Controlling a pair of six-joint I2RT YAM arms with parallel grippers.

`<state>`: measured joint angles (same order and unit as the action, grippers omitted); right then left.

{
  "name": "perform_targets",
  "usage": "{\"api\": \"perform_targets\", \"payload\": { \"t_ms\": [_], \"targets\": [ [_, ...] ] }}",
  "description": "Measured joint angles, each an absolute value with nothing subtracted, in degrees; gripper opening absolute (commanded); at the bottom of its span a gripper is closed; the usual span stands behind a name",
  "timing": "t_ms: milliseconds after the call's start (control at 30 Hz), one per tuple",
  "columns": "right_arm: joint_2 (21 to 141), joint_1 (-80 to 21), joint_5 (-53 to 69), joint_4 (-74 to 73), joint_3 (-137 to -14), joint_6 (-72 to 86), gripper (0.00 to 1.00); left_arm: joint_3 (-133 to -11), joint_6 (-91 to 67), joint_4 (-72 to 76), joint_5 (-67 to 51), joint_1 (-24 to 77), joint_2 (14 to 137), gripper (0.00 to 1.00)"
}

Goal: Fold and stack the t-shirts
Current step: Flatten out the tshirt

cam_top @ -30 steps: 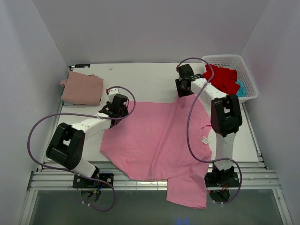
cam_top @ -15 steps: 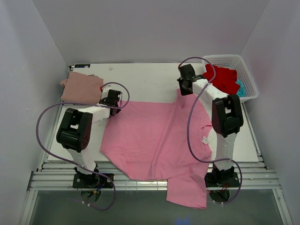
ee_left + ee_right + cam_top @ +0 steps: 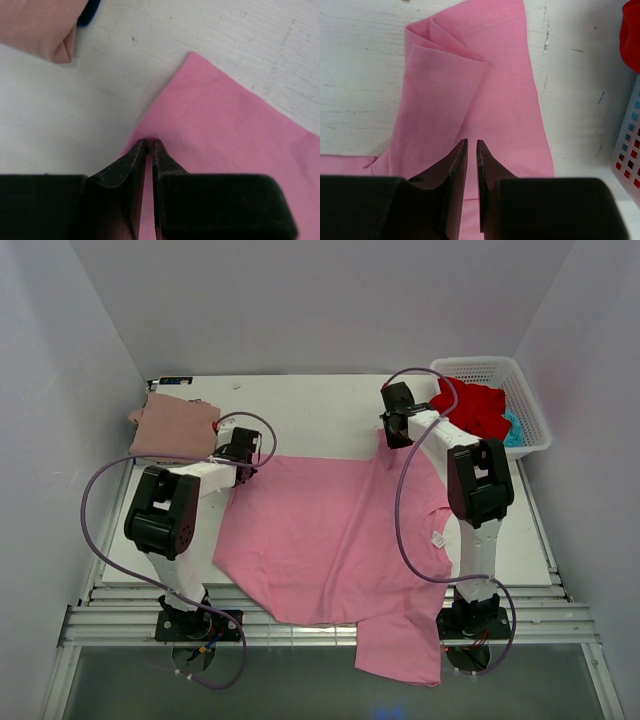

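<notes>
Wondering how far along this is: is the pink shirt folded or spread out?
Spread out: the pink t-shirt lies flat on the table, one sleeve doubled over.

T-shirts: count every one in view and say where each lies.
5: bright pink tee spread mid-table; dusty rose tee folded far left, a folded dark blue one under it; red tee and teal tee in the basket, far right. Others may hide beneath.

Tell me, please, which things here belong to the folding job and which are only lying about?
Belong to the job:
- bright pink t-shirt, spread flat
- dusty rose t-shirt, folded
- dark blue t-shirt, folded under it
- red t-shirt
- teal t-shirt

Only lying about:
- white basket, holding the last two
- purple cables
</notes>
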<state>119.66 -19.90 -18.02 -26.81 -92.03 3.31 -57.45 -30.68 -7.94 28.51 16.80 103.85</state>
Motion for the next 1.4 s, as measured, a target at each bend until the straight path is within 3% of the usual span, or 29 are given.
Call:
{"api": "perform_targets", "payload": {
  "t_ms": [400,700,1267,1333,1400],
  "targets": [
    [121.34,-17.52,-21.32,-27.09,-92.12,4.58,0.18,-56.53,-33.52,-8.45,27.18,8.27,103.02,0.19],
    [124.64,-15.38,-21.54,-28.56,-94.15,5.67,0.15,-56.07,-33.76,-8.32,27.07,7.60,102.67,0.18],
    [135.28,-9.93,-20.56,-33.63,-111.79,5.82,0.14,-58.70,-33.85,-8.27,24.27,7.55,104.64,0.15],
    [136.05,-9.52,-19.97,-33.45,-113.08,5.23,0.14,-58.65,-33.65,-7.81,23.92,7.53,104.68,0.16],
    [136.11,-9.15,-18.96,-32.97,-113.08,4.69,0.18,-58.41,-33.15,-6.76,23.05,7.51,104.68,0.27]
  ]
}}
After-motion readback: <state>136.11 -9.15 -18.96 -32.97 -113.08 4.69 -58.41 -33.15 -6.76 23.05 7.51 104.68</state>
